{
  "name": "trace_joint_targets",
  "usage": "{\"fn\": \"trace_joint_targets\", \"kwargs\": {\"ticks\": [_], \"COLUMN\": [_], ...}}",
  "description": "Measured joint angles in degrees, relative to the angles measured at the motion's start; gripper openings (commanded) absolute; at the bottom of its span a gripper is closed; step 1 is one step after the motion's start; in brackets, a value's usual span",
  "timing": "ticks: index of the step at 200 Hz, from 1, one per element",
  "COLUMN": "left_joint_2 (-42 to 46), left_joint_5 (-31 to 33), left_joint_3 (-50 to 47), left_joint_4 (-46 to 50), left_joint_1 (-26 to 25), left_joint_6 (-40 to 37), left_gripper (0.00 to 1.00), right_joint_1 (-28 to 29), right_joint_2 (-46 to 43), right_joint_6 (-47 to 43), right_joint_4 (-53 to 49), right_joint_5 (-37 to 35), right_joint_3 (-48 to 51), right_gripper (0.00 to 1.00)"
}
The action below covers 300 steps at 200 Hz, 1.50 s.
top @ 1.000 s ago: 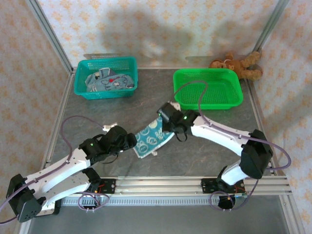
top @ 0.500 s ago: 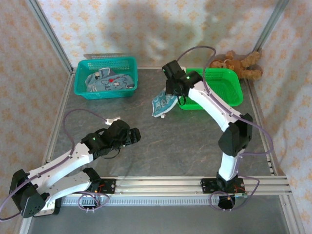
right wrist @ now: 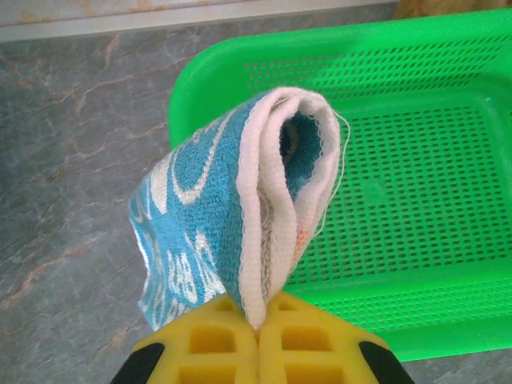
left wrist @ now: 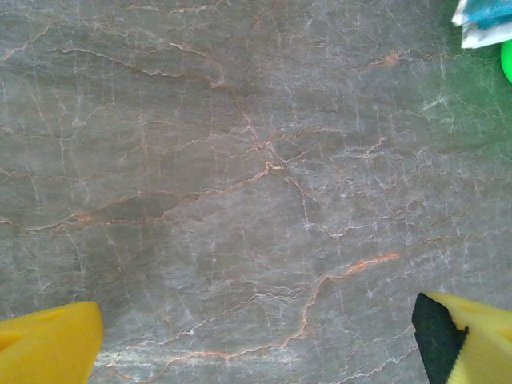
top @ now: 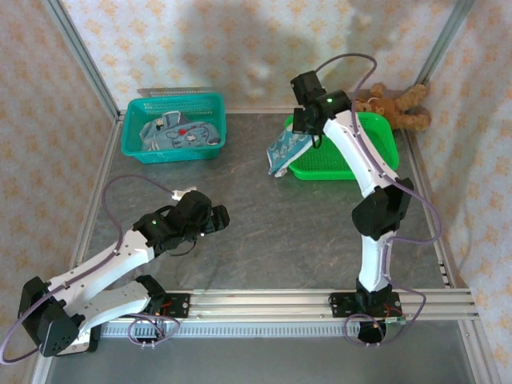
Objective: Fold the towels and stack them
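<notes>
A grey marbled tabletop (top: 264, 232) sits inside a cell with patterned wallpaper walls. The right gripper (right wrist: 258, 320) is clamped on one edge of a folded teal terry towel with white print (right wrist: 232, 208). The right wrist view shows the fold hanging at the left rim of a bright green perforated plastic basket (right wrist: 360, 36); the top view renders this detail small. The left gripper (left wrist: 256, 336) is spread wide and holds nothing, with bare tabletop between its yellow fingers (left wrist: 48, 344). The top view adds a teal plastic basket (top: 172, 154) at rear left containing more printed grey-blue towels (top: 182, 136), and a brown teddy bear (top: 396, 108) at the rear right corner.
</notes>
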<state>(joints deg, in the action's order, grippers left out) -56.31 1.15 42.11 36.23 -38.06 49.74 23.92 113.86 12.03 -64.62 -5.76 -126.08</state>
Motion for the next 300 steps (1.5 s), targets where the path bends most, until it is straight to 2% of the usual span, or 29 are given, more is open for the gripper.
{"fn": "trace_joint_targets", "kwargs": {"ticks": [93, 163, 237, 300], "left_joint_2": [-2.99, -2.99, -2.99, -2.99], "left_joint_5": [-1.33, -2.16, -2.23, -2.23], "left_joint_3": [1.25, 1.25, 1.25, 1.25], "left_joint_4": [0.0, 0.04, 0.26, 0.39], "left_joint_1": [1.86, 3.04, 3.98, 4.0], "left_joint_6": [-1.86, -1.9, -2.19, -2.29], "left_gripper": [1.0, 1.0, 1.0, 1.0], "right_joint_1": [-9.27, -11.74, -16.5, -16.59], "right_joint_2": [2.4, 9.73, 14.03, 16.57], "right_joint_6": [-4.0, -4.63, -4.63, -4.66], "right_joint_4": [0.2, 2.54, 4.02, 4.0], "right_joint_5": [2.56, 2.49, 2.51, 2.29], "right_joint_3": [1.51, 7.93, 8.68, 7.67], "right_gripper": [0.0, 0.0, 0.0, 0.0]}}
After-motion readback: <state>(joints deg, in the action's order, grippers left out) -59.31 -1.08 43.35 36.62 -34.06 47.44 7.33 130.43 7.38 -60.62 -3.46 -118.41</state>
